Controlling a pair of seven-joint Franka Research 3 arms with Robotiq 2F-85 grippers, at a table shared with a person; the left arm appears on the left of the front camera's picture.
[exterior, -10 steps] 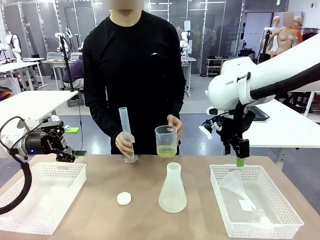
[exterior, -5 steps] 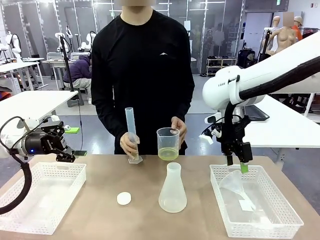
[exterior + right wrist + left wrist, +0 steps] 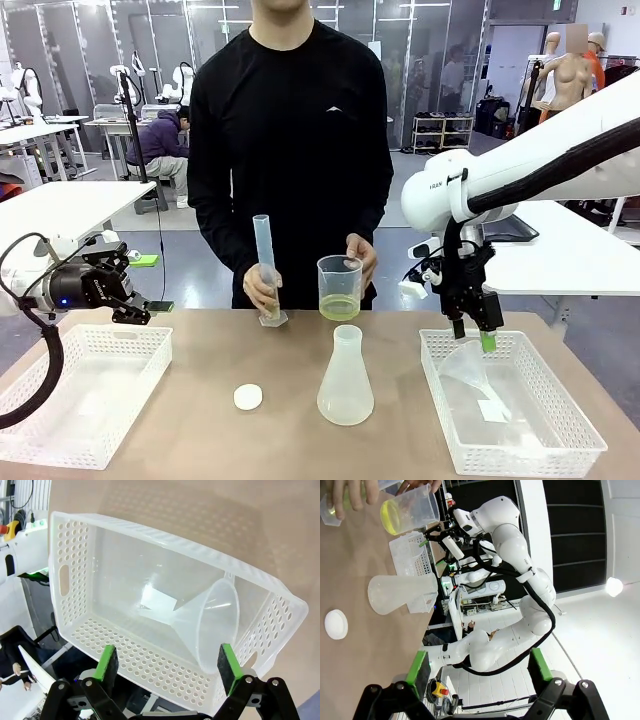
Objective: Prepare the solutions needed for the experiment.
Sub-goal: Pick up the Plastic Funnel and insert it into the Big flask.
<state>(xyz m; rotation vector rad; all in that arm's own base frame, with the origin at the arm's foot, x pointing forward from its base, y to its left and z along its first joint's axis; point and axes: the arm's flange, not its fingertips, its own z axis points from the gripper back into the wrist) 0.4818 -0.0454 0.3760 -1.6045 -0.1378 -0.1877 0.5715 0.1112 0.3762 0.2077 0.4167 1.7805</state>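
Note:
A person at the far side holds a clear beaker [image 3: 339, 288] with a shallow layer of yellow-green solution [image 3: 392, 517] in one hand. The other hand steadies a tall graduated cylinder [image 3: 265, 268] on the table. A translucent conical flask [image 3: 346, 378] stands mid-table, with a white cap [image 3: 248, 397] to its left. My right gripper [image 3: 474, 335] hangs open just above a clear funnel [image 3: 210, 625] lying in the right basket [image 3: 432, 365]. My left gripper [image 3: 152, 283] is open over the left basket's far edge, holding nothing.
A white perforated basket [image 3: 100, 332] sits at the front left. The right basket also holds a small white slip [image 3: 492, 410] beside the funnel. Bare tabletop lies between the flask and the right basket.
My right arm has lowered, bringing its gripper down close over the funnel. The person has shifted slightly right with the beaker and cylinder. The left arm has not moved.

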